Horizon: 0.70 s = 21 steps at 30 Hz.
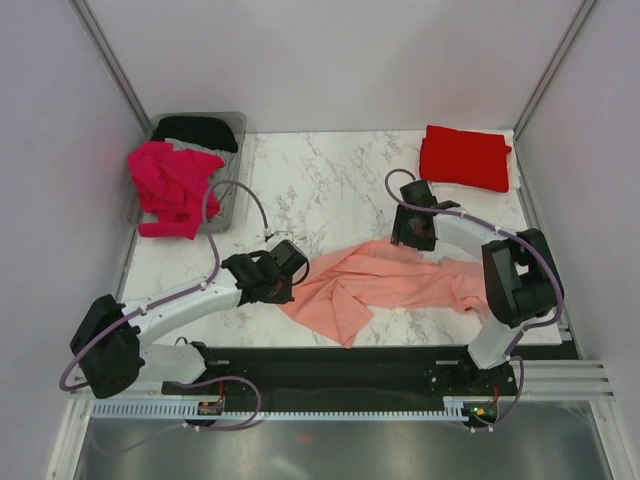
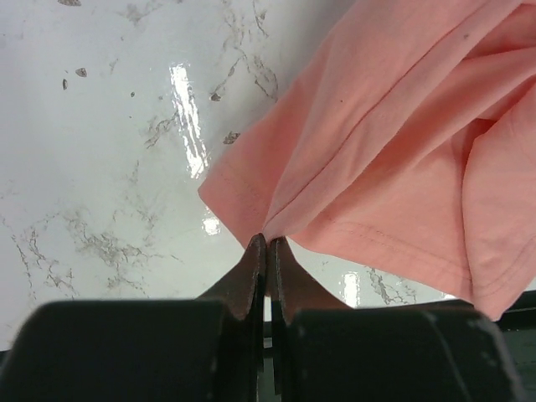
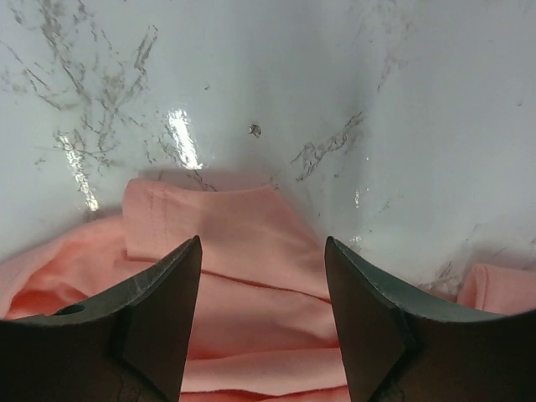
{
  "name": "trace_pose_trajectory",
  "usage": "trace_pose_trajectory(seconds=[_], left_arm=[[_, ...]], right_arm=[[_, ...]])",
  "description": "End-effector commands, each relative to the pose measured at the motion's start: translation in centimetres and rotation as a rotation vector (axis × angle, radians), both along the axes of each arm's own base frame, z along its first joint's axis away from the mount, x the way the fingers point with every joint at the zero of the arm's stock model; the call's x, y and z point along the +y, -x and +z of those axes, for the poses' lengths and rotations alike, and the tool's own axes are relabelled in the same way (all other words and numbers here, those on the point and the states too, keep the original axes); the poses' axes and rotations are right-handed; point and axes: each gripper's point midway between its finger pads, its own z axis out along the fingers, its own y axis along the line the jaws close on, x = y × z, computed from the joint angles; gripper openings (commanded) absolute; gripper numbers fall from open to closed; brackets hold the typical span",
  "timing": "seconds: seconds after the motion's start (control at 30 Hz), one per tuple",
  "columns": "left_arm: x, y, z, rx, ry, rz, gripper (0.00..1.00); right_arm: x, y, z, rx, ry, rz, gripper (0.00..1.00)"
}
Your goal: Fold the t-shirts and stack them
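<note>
A salmon pink t-shirt (image 1: pixel 380 285) lies crumpled across the front middle of the marble table (image 1: pixel 330 180). My left gripper (image 2: pixel 268 241) is shut on the salmon pink t-shirt (image 2: pixel 394 151), pinching a hem corner at the shirt's left end. My right gripper (image 3: pixel 262 243) hangs open over the salmon pink t-shirt's (image 3: pixel 251 285) upper right edge, cloth lying between its fingers, nothing held. In the top view my left gripper (image 1: pixel 292 272) and right gripper (image 1: pixel 412 234) flank the shirt. A bright red t-shirt (image 1: pixel 465 157) lies folded at the back right.
A clear grey plastic bin (image 1: pixel 232 205) at the back left holds a magenta t-shirt (image 1: pixel 170 185) spilling over its side and a black t-shirt (image 1: pixel 197 130) behind it. Grey walls close in the table on three sides.
</note>
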Motion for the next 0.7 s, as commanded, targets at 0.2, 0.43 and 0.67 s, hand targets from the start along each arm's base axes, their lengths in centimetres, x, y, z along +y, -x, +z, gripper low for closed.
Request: trace_pose_trajectory(seconds=[0.2,0.43,0.67], left_arm=[[0.5,-0.1,-0.2,-0.017,0.017,-0.013,0.02],[1.1,0.3,1.1,-0.035,0.053,-0.003,0.02],[3.1,0.2,6.8,-0.133,0.058,0.029,0.02]], right_arm=[[0.8,-1.4,-2.3,-0.019,0.012,0.084,0.44],[0.7,-2.7,-1.2,-0.042,0.045,0.099,0.00],[-1.0,-3.5,11.9,-0.246,0.083,0.083,0.01]])
